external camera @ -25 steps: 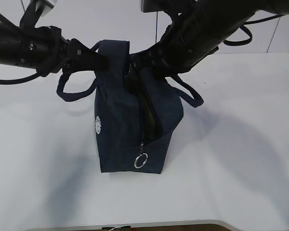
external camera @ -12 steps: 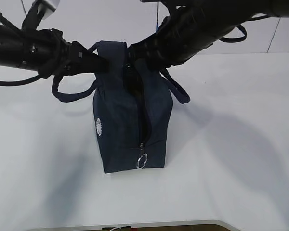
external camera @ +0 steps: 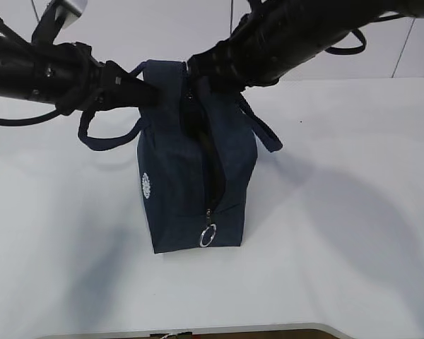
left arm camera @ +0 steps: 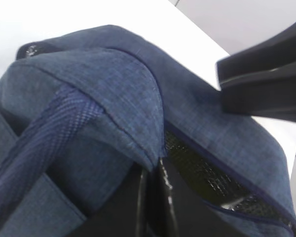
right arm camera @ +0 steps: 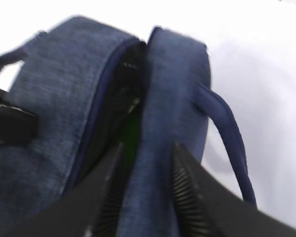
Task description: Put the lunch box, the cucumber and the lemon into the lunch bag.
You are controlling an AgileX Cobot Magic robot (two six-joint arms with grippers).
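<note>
I see the bag (external camera: 191, 176) standing at the table (external camera: 353, 212) centre, its zipper slit narrow, ring pull (external camera: 208, 235) at 6 o'clock. My left gripper (external camera: 150, 93) pinches the bag's top edge from 9 o'clock, fingers tight on fabric. My right gripper (right arm camera: 147, 197) stands partly spread, one finger (right arm camera: 190, 197) each side of the right wall. Something green shows inside.

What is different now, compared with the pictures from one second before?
The lunch bag's mouth was already a narrow slit a second ago; now it looks much the same. The right gripper has opened its jaws, which now straddle the bag's right flap. The left gripper stays shut on the left flap. The table looks unchanged.
</note>
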